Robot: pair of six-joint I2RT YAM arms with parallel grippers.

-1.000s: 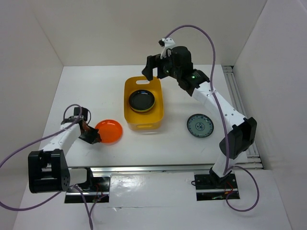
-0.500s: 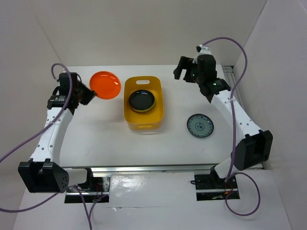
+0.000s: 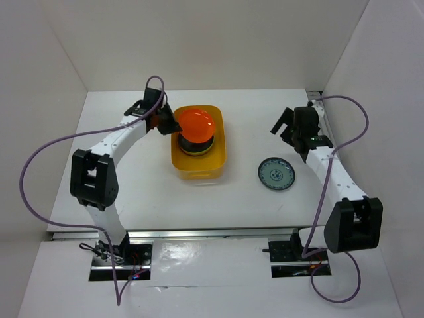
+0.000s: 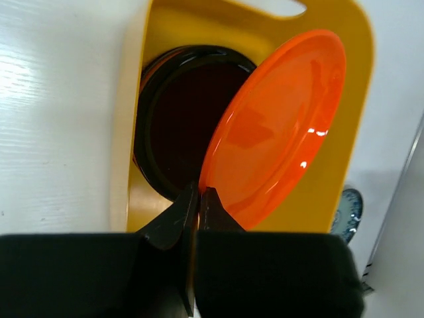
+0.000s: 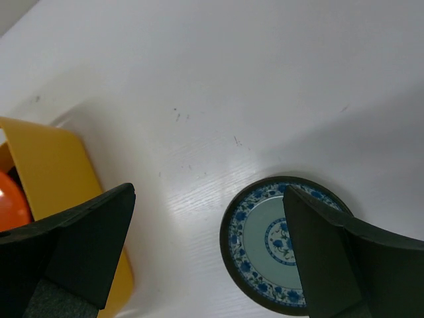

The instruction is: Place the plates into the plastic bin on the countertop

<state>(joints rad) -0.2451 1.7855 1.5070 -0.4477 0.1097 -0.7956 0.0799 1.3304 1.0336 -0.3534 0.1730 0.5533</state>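
Note:
My left gripper (image 3: 170, 124) (image 4: 199, 193) is shut on the rim of an orange plate (image 3: 197, 122) (image 4: 278, 126). It holds the plate tilted over the yellow-orange plastic bin (image 3: 219, 156) (image 4: 129, 132). Inside the bin a glossy black plate (image 4: 175, 112) tops a stack, partly covered by the orange one. A blue-patterned plate (image 3: 276, 174) (image 5: 265, 245) lies on the white countertop (image 3: 132, 185) to the right of the bin. My right gripper (image 3: 286, 125) (image 5: 209, 199) hangs open above the countertop just behind that plate, with nothing between its fingers.
White walls enclose the countertop on three sides. A metal rail (image 3: 328, 126) runs along the right edge, another along the front (image 3: 212, 232). The bin's corner (image 5: 53, 165) shows at the left of the right wrist view.
My left arm has swung the orange plate from the table's rear left to over the bin. My right arm has come forward from the rear toward the patterned plate, still open.

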